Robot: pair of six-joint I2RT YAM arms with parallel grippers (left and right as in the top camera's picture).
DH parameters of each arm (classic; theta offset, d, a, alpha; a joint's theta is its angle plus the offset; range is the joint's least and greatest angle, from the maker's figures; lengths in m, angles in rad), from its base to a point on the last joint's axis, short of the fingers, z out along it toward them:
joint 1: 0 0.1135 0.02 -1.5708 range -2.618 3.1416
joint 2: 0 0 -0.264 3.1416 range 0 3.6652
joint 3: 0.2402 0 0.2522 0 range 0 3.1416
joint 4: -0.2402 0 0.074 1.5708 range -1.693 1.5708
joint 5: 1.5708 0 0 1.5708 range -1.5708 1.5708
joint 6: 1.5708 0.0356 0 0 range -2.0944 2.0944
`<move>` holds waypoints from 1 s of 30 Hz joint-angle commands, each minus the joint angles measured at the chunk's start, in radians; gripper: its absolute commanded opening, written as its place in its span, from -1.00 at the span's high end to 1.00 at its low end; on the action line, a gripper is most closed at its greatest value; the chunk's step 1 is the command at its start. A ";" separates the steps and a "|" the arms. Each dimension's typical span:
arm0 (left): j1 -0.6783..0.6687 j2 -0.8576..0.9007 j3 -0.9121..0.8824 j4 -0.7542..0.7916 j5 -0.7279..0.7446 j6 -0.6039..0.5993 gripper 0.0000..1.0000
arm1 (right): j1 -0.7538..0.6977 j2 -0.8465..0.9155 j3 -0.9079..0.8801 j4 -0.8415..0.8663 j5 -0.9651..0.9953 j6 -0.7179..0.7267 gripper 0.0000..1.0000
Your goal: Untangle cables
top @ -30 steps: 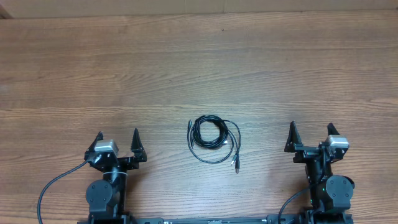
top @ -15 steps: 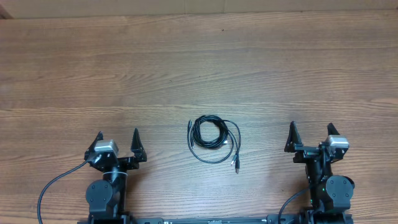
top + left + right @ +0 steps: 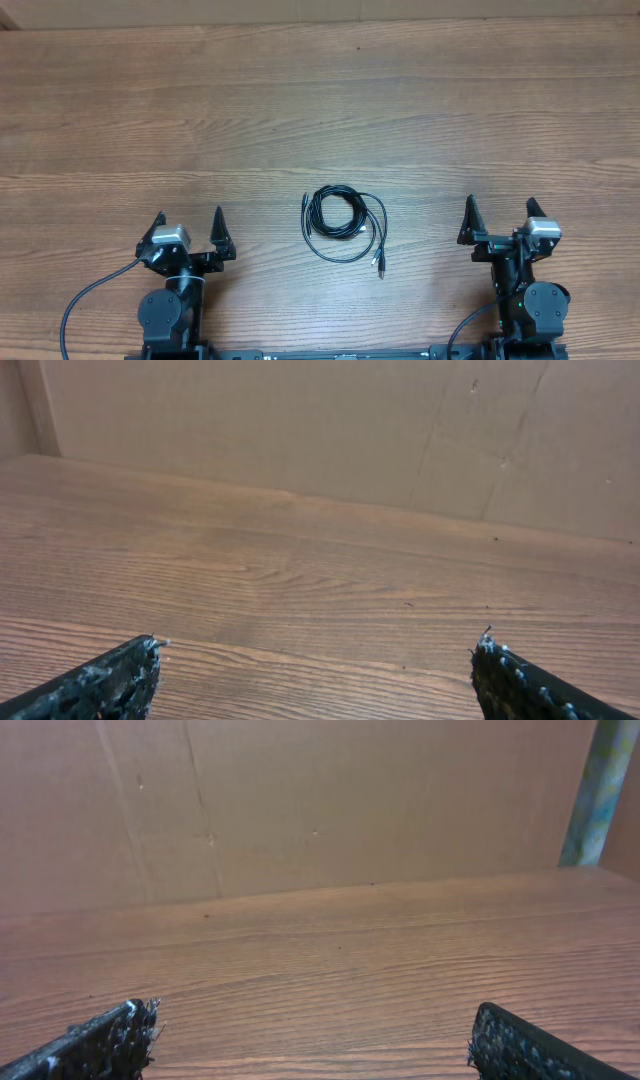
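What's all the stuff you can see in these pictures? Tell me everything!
cables: one coiled bundle, black, middle of the table, between the two arms
plug: one seen clearly, silver-tipped, on a loose end at the bundle's near right
table: one, brown wood, under everything
wall: one, cardboard brown, behind the table's far edge
left arm: one, black, near edge
right arm: one, black, near edge
left gripper: one, black, open, holding nothing
right gripper: one, black, open, holding nothing
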 commanded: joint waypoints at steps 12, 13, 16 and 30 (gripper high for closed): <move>0.006 -0.010 -0.005 0.001 0.007 0.015 -0.99 | -0.001 -0.012 -0.011 0.003 -0.004 -0.004 -1.00; 0.005 -0.010 -0.005 0.002 0.006 0.015 -0.99 | -0.001 -0.012 -0.011 0.003 -0.004 -0.004 -1.00; 0.005 -0.010 -0.005 0.003 0.013 0.014 -0.99 | -0.001 -0.012 -0.011 0.003 -0.004 -0.004 -1.00; 0.005 -0.008 0.072 -0.071 0.159 -0.006 -1.00 | -0.001 -0.012 -0.011 0.003 -0.004 -0.004 -1.00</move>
